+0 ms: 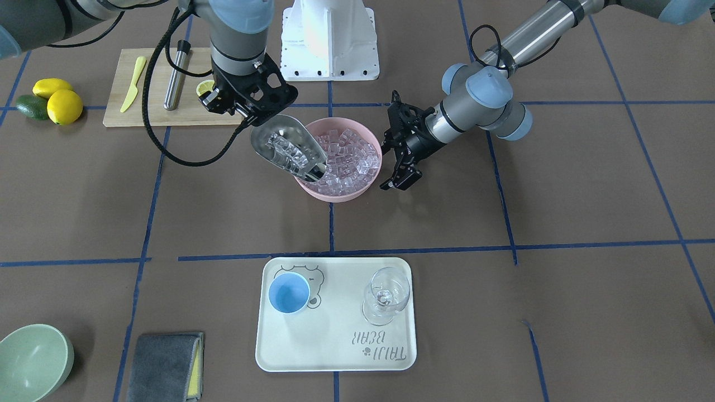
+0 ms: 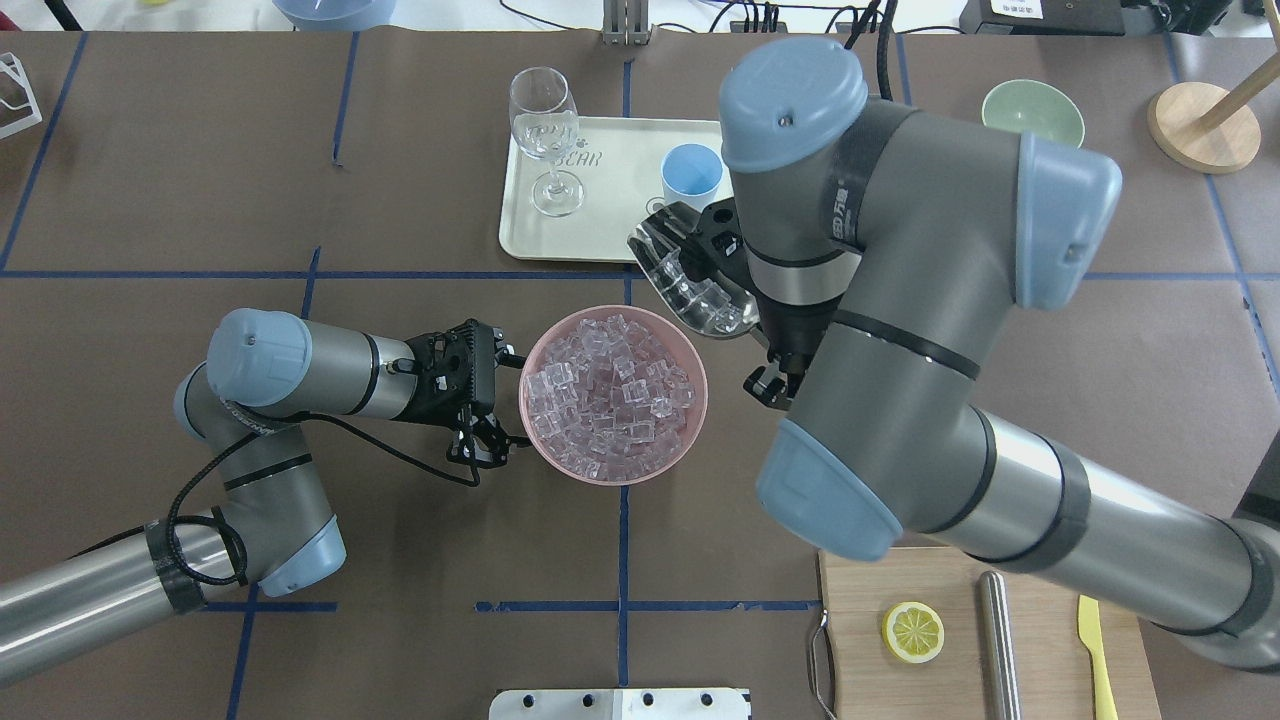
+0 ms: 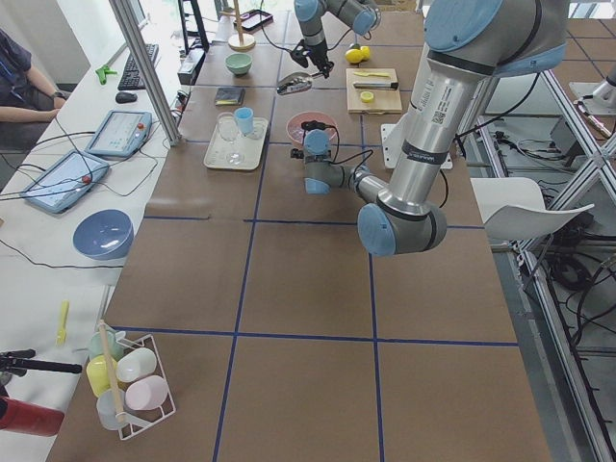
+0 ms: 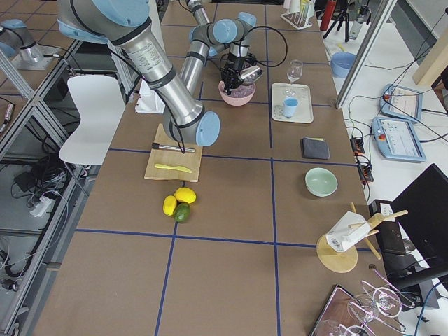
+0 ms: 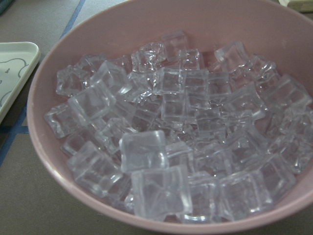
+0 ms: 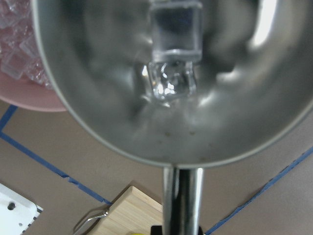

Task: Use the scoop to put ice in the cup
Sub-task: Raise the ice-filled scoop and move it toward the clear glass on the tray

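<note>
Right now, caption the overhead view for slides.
Right arm holds scoop of ice beside the pink bowl; cup waits on tray.

The left arm [image 2: 262, 470] reaches in low over the table with its elbow folded back. Its wrist tilts down and the black two-finger left gripper [image 2: 512, 400] points down at a slant, jaws spread wide apart. The right arm [image 2: 930, 330] arches high, then bends steeply down. The right gripper [image 1: 241, 111] points downward, fingers closed around the thin handle of a shiny stainless-steel scoop [image 1: 287, 148].
</note>
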